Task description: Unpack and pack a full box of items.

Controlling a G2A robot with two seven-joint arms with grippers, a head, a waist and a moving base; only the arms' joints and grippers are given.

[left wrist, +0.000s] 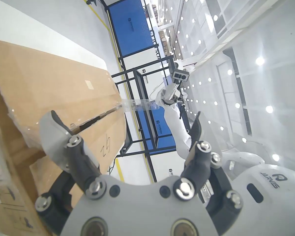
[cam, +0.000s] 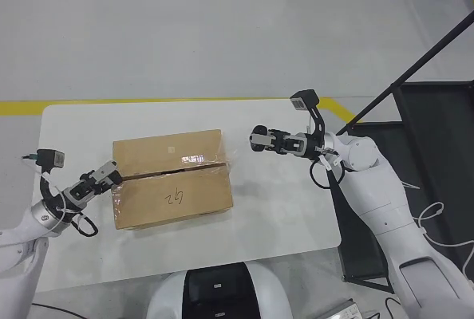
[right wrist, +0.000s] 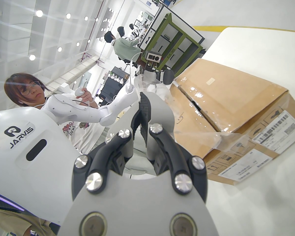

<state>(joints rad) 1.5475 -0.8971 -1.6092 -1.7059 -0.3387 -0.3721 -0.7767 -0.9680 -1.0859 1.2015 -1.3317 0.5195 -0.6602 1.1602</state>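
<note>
On the white table (cam: 285, 215), at its centre: cardboard box (cam: 173, 179), both top flaps down, seam running from 9 to 3 o'clock, a handwritten mark on the 6 o'clock flap.
Seam: clear tape (left wrist: 137, 104) lifted off at the 3 o'clock end; a strip stretches through the air from there to the right gripper.
Box end at 3 o'clock: printed labels (right wrist: 272, 133), with wrinkled tape beside them.
Right gripper (cam: 257, 139): at 2 o'clock of the box, just off its corner and above the table; fingers clenched on the tape strip.
Left gripper (cam: 108, 171): at 9 o'clock of the box, at the seam's end; fingers spread wide, gripping nothing. One finger (left wrist: 50, 126) is over the box's top edge; contact is not clear.
Floor at 12 o'clock: yellow line (cam: 141, 102).
At 3 o'clock of the table: black metal rack (cam: 436, 104).
</note>
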